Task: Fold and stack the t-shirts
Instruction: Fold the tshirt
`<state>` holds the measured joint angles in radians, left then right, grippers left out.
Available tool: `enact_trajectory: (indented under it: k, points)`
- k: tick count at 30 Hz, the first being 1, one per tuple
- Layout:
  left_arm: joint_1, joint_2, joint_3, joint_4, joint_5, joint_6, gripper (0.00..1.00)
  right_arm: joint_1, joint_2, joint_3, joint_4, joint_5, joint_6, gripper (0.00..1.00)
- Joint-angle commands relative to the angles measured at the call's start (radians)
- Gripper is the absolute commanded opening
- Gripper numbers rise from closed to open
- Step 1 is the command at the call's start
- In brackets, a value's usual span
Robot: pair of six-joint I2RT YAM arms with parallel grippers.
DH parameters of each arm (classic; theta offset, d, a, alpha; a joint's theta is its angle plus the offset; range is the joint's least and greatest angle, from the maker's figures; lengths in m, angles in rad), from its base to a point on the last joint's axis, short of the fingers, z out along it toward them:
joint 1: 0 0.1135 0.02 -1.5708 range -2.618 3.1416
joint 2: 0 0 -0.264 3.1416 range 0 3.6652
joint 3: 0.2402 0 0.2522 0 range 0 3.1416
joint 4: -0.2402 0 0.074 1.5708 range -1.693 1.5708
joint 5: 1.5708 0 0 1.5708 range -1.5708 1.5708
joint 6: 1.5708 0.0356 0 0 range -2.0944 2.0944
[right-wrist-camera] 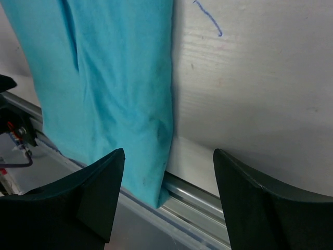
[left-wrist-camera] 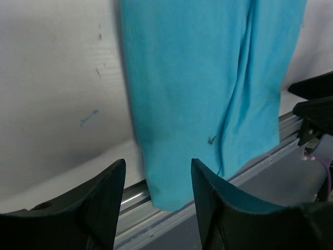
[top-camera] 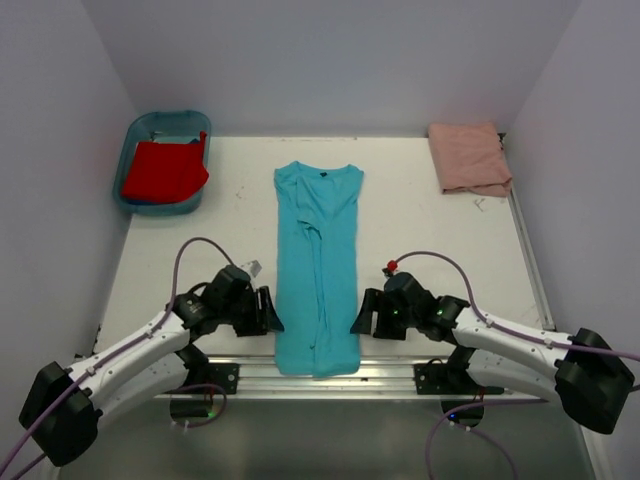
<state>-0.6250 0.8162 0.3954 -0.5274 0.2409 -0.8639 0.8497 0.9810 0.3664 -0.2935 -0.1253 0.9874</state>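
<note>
- I see the turquoise t-shirt (top-camera: 318, 265) lying flat down the middle of the table (top-camera: 430, 240), folded into a long narrow strip; its collar points to the far side; its hem overhangs the metal rail (top-camera: 400, 372) at the near edge
- My left gripper (top-camera: 268, 312) sits just beside the strip's left edge, near the hem; its fingers (left-wrist-camera: 106, 203) are spread, with nothing between them; whether they touch the cloth, I cannot tell
- My right gripper (top-camera: 360, 318) sits just beside the strip's right edge, opposite the left one; its jaws are spread wide and hold nothing
- The red t-shirt (top-camera: 163, 172) lies bunched in the blue tub (top-camera: 133, 140) at the far left corner
- The salmon-pink t-shirt (top-camera: 468, 158) lies folded at the far right corner, well apart from the turquoise one
</note>
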Motion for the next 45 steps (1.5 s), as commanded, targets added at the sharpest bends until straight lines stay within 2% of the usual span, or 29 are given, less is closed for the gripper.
enact_trajectory:
  k: [1,6,12,16,20,22,24,25,26,27,28,30,37,43,45]
  points:
    - [-0.085,0.005,-0.027,0.007,0.029,-0.096,0.56,0.038,0.004,-0.007,0.080,-0.054,0.072,0.73]
    - [-0.197,-0.035,-0.090,0.035,0.052,-0.190,0.52,0.118,-0.001,-0.055,0.129,-0.062,0.167,0.69]
    - [-0.257,-0.069,-0.128,-0.034,0.025,-0.236,0.49,0.184,0.013,-0.092,0.166,-0.063,0.235,0.67]
    - [-0.280,-0.026,-0.156,-0.004,0.012,-0.257,0.47,0.190,0.039,-0.106,0.212,-0.073,0.255,0.57]
    - [-0.303,0.014,-0.203,0.127,-0.009,-0.267,0.44,0.201,0.085,-0.113,0.270,-0.079,0.266,0.42]
    - [-0.306,0.035,-0.208,0.173,-0.015,-0.268,0.43,0.204,0.103,-0.113,0.277,-0.086,0.269,0.38]
    - [-0.312,0.043,-0.205,0.188,-0.014,-0.265,0.38,0.206,0.111,-0.115,0.283,-0.086,0.270,0.28]
    - [-0.317,0.044,-0.201,0.190,-0.017,-0.262,0.33,0.210,0.110,-0.116,0.281,-0.086,0.272,0.23]
    - [-0.320,0.041,-0.188,0.184,-0.021,-0.261,0.27,0.210,0.107,-0.116,0.280,-0.085,0.272,0.12]
    - [-0.326,0.035,-0.182,0.178,-0.023,-0.259,0.15,0.212,0.099,-0.115,0.275,-0.083,0.270,0.05]
    - [-0.329,0.017,-0.176,0.173,-0.032,-0.258,0.08,0.210,0.093,-0.113,0.269,-0.080,0.269,0.00]
    - [-0.335,-0.006,-0.152,0.153,-0.041,-0.253,0.00,0.212,0.075,-0.098,0.245,-0.077,0.252,0.00]
    - [-0.338,-0.084,-0.076,0.141,-0.130,-0.196,0.00,0.212,-0.013,0.051,0.076,0.003,0.090,0.00]
    - [-0.338,-0.054,0.006,0.149,-0.241,-0.103,0.00,0.210,0.016,0.184,-0.025,0.102,-0.012,0.00]
    - [-0.338,-0.037,0.031,0.138,-0.319,-0.069,0.00,0.210,0.024,0.203,-0.033,0.122,-0.024,0.00]
